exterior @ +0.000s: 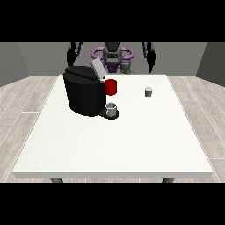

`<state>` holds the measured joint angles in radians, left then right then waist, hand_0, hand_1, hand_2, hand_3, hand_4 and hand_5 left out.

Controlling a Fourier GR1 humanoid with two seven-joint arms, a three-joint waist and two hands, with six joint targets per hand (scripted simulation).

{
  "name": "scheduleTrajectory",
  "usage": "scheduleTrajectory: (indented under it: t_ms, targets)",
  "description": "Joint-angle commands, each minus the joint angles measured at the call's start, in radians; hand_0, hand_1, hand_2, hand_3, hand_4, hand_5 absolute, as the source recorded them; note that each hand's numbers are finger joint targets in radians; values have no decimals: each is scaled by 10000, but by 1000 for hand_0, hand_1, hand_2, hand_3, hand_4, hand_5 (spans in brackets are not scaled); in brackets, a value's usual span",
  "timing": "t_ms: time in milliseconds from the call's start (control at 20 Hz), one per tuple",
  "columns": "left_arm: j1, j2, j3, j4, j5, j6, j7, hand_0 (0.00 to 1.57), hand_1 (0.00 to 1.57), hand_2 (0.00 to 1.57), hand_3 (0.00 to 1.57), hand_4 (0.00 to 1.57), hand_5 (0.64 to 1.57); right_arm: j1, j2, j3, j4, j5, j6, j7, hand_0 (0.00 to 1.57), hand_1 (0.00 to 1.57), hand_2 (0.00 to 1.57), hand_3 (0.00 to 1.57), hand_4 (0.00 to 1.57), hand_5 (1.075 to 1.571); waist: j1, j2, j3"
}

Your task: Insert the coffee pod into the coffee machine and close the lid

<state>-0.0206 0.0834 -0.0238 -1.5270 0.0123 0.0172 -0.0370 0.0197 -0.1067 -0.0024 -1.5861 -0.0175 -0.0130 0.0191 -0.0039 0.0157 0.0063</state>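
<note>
Pod (148,91) lies well below hand (150,59) at view's right.

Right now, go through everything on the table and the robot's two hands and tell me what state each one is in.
coffee machine: upright on the table, lid raised open
coffee pod: upright on the table, apart from the machine, not held
cup: standing on the machine's base
hand at the view's left: raised, off the table, holds nothing
hand at the view's right: raised, off the table, holds nothing
</note>
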Motion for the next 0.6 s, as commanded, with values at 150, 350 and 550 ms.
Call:
scheduleTrajectory:
  t_ms: [150,350,550]
  targets:
    - [482,698,167,-462,271,-1152,-288,0,0,0,0,0,1571,119,136,113,166,50,92,656,0,0,0,0,128,1571,237,-790,-64]
    - [283,1777,538,-62,-627,-1188,-1235,0,0,0,0,0,1571,351,672,-543,224,-63,-707,-1121,0,0,0,0,109,1571,-325,-572,-55]
    - [-708,2383,1314,989,-204,-1764,-764,0,0,0,0,0,1571,-137,856,-397,247,82,-833,-1538,0,0,0,0,145,1571,-574,182,-62]
